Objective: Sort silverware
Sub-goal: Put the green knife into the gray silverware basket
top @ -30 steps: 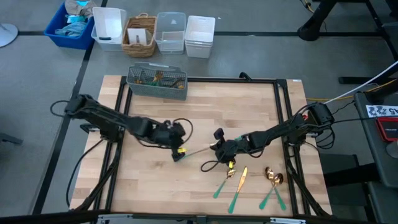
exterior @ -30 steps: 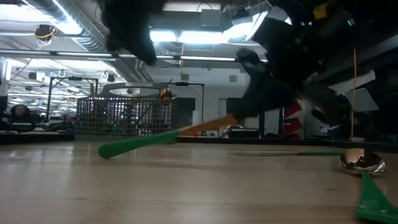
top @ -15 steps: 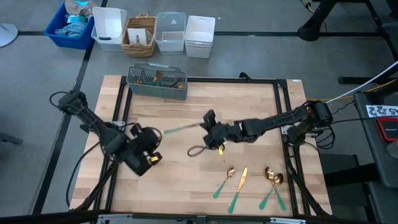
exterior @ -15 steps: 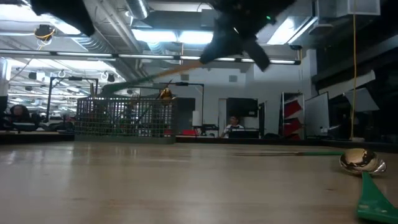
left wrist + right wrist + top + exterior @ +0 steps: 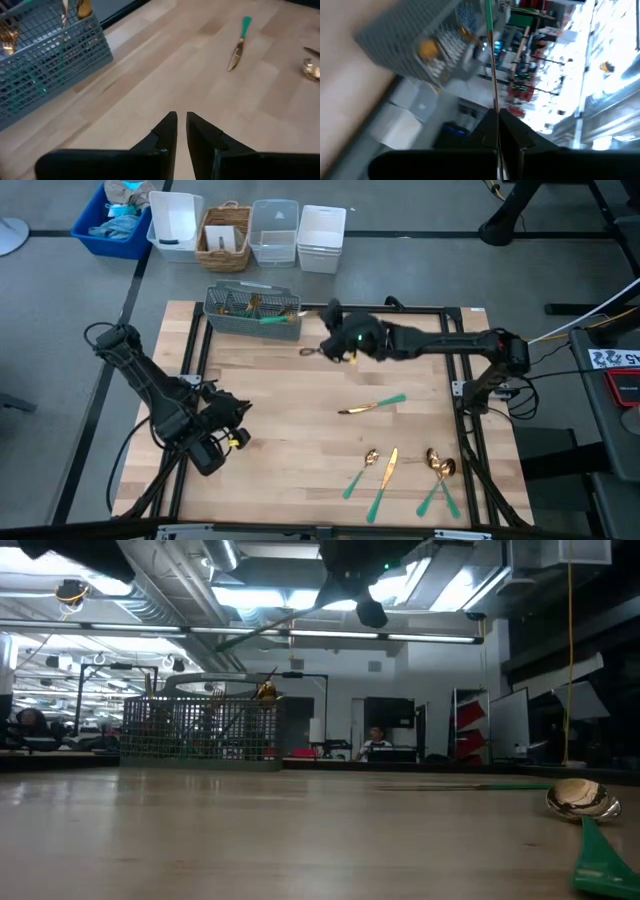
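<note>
My right gripper [image 5: 326, 330] hangs high over the table's far part, beside the grey mesh caddy [image 5: 250, 315], shut on one piece of silverware whose teal handle [image 5: 276, 320] reaches over the caddy's rim. The caddy [image 5: 45, 65] holds several pieces standing upright. A knife [image 5: 372, 405] lies flat mid-table, also seen as the knife [image 5: 239, 44] in the left wrist view. Several more pieces [image 5: 385, 475] lie flat near the near right edge; one spoon [image 5: 578, 800] shows in the low view. My left gripper [image 5: 218, 438] waits shut and empty near the left edge, its tips [image 5: 181, 125] over bare wood. My right gripper pinches the thin gold stem [image 5: 494, 102] of the piece between its two fingers, at the end away from the teal handle. The piece runs straight on past the fingers, along them. It is lifted clear and slants down toward the caddy [image 5: 200, 725], handle end [image 5: 195, 680] lowest.
Beyond the table's far edge stand a blue bin [image 5: 115, 220], a wicker basket [image 5: 225, 238] and white and clear tubs [image 5: 322, 238]. A black frame [image 5: 455, 360] runs along the table's sides. Bare wood lies between the caddy and the loose pieces.
My right gripper has risen and swung from mid-table toward the far edge and the caddy, carrying the piece so its teal handle now reaches over the caddy. My left gripper has drawn back from that piece's handle toward the table's left near corner.
</note>
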Motion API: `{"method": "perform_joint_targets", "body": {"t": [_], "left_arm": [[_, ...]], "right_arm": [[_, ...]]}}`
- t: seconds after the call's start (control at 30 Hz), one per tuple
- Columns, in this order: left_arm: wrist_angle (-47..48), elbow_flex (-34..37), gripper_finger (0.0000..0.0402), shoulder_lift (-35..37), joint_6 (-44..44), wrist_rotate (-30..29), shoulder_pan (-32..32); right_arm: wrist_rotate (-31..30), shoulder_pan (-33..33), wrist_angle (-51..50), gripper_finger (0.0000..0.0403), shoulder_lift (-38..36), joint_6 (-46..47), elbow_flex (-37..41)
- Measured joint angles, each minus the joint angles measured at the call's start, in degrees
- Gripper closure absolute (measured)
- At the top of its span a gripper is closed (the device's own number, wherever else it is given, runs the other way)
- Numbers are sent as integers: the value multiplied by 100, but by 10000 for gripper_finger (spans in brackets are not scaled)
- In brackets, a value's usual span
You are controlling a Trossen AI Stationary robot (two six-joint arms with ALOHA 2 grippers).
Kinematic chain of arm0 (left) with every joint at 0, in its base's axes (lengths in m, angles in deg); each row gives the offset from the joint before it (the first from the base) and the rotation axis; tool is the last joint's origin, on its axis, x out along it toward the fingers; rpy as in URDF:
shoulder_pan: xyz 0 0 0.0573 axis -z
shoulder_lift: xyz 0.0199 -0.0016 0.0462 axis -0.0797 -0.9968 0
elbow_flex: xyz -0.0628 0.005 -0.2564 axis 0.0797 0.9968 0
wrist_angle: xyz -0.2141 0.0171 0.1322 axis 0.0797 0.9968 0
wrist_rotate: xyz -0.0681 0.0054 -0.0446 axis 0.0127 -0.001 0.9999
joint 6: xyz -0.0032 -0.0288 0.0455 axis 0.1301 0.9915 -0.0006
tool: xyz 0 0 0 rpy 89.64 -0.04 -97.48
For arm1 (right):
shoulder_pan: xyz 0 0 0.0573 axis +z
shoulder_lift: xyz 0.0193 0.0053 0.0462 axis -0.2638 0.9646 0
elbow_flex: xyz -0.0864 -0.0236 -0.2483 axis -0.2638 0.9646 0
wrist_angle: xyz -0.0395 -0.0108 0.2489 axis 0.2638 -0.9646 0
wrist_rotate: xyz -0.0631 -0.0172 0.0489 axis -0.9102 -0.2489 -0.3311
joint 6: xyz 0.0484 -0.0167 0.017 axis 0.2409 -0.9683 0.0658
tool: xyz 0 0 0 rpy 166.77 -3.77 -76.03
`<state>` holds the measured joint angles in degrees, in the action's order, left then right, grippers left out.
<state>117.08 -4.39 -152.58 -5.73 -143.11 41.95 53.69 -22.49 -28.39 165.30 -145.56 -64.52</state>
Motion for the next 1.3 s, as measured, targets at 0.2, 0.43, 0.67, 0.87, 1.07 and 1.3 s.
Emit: {"method": "perform_joint_targets", "body": {"t": [0.2,0.43,0.67,0.87,1.07,1.3], "left_arm": [[-186,559,369,-6,468,-23,-50],[-342,1095,369,-7,1041,-57,-50],[-645,1410,369,-7,1171,-119,-50],[-776,1568,369,-7,1171,-133,-50],[-931,1705,369,-5,1173,-136,-50],[-1041,1732,369,-7,1171,-138,-50]], "right_arm": [[230,-560,591,396,100,-1393,-7],[399,-799,1389,394,531,-2537,-7],[316,-824,1412,394,1031,-3306,-2],[401,-824,1523,393,1345,-3538,-2],[839,-831,1551,393,1453,-3552,-4],[1354,-837,1846,393,1453,-3574,0]]}}
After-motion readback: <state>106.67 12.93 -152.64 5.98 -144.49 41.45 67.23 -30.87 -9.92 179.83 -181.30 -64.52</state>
